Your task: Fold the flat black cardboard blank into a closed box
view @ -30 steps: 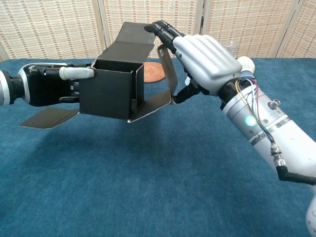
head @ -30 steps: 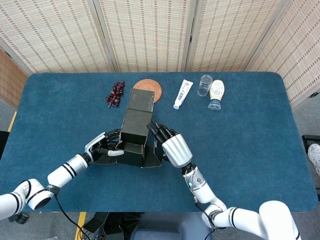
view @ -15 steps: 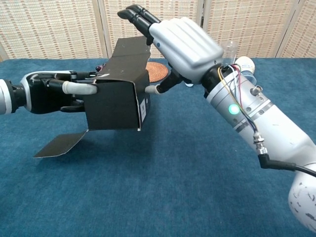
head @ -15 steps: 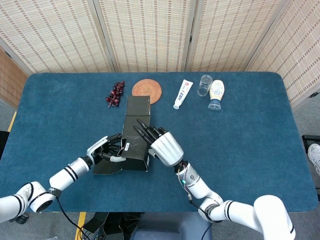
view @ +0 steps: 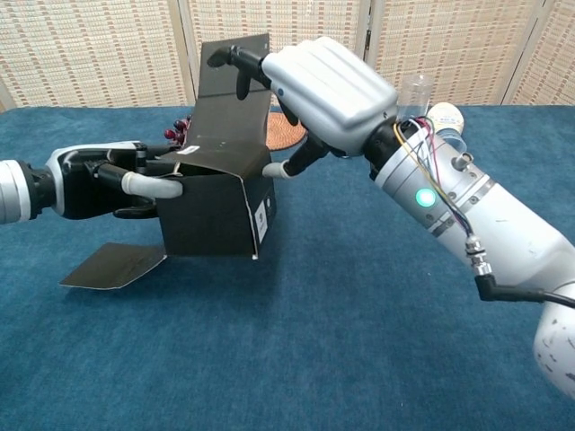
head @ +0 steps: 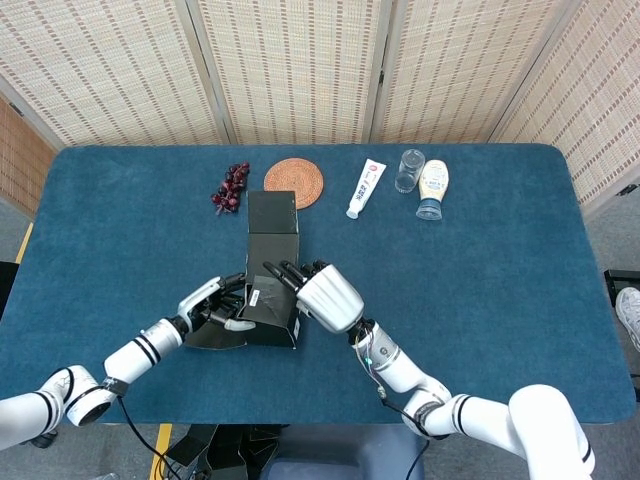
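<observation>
Half-folded black cardboard box [head: 268,290] on blue table cloth [head: 480,290]. Gripped from its left side by left hand [head: 213,305]; right thumb against its right side, fingers over the top panel. Rear flap extending toward round woven coaster [head: 294,180].

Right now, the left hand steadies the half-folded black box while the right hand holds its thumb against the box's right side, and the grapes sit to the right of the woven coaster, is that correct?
Not quite: in the head view the grapes lie to the left of the woven coaster, not the right. The rest stands: the left hand steadies the half-folded black box while the right hand holds its thumb against the box's right side.
</observation>
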Controlling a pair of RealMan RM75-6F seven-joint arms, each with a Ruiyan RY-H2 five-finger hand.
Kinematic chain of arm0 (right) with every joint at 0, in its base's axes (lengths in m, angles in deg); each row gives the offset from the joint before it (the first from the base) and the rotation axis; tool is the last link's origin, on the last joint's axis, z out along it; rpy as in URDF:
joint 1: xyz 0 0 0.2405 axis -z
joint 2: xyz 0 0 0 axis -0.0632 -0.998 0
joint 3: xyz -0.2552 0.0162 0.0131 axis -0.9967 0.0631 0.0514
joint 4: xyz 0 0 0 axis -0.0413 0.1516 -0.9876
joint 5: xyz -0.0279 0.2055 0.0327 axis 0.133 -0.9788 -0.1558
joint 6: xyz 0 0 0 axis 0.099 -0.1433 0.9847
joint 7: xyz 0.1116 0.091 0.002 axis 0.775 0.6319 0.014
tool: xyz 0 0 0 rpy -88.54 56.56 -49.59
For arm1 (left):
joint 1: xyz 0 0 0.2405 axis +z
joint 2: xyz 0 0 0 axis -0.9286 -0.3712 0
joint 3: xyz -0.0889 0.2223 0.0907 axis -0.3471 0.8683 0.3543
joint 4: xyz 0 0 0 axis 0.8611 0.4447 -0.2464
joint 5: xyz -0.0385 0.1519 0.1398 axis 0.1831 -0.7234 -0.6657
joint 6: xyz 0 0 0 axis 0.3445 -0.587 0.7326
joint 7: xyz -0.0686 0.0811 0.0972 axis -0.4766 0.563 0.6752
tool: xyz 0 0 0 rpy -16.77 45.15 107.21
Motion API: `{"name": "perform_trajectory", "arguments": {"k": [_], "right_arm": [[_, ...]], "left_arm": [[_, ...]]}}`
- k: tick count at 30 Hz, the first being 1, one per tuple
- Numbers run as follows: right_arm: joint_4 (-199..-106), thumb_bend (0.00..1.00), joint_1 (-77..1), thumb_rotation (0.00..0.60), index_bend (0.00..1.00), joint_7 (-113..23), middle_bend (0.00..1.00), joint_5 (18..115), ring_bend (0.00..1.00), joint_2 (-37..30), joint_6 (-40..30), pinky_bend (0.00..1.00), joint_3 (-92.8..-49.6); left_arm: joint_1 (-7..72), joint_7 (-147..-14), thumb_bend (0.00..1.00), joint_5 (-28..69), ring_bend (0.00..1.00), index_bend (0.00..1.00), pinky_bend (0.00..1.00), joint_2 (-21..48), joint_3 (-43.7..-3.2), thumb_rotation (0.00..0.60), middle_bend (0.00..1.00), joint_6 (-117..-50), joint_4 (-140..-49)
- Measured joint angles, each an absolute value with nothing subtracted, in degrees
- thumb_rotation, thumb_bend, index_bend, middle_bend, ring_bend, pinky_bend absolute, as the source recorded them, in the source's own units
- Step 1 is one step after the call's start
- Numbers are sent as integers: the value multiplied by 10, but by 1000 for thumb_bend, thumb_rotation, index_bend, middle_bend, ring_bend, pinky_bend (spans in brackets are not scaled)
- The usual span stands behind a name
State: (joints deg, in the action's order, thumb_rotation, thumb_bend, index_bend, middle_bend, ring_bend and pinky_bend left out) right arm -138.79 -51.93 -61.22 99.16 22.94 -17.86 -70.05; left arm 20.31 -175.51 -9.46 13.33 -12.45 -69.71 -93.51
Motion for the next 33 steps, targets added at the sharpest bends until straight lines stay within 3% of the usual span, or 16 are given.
{"name": "perform_trajectory", "arguments": {"k": [19,33], "right_arm": [[-1338,0,-544,600,199,-598,314,1009,645,238,-106,726,-755],[-1327,22,-576,600,253,-601,314,1022,645,240,-66,726,-768]], "left_arm": [[220,-1667,138,-108,660,252,935,199,-106,600,269,-715,-871],[235,-1625,138,-133,645,226,932,224,-78,600,220,-743,-812]]}}
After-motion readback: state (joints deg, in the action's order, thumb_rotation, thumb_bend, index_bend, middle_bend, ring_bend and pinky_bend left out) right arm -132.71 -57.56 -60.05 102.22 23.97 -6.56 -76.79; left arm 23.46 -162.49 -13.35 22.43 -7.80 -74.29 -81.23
